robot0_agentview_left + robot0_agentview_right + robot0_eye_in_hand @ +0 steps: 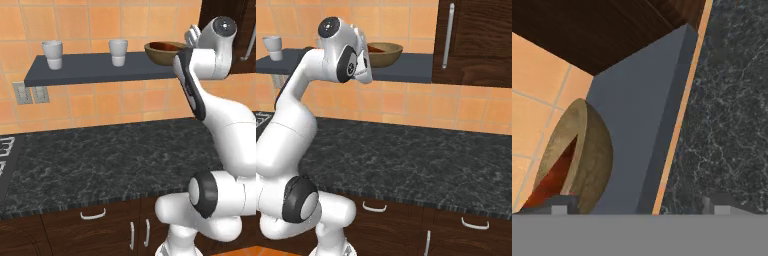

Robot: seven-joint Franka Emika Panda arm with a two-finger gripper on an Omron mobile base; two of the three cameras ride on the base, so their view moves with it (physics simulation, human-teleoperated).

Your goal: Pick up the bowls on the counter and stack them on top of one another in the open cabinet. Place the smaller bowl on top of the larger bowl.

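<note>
Both bowls up on the long dark slate-grey open shelf (100,70), near its right end by the dark brown wood cabinet (476,40). Wide light tan wooden bowl (387,54) sitting flat, small glossy reddish-brown bowl (554,177) nested inside it. Two-finger gripper (639,206) spread wide, holding nothing, apparently just off the tan bowl's rim. Black marbled counter (110,155) below.
</note>
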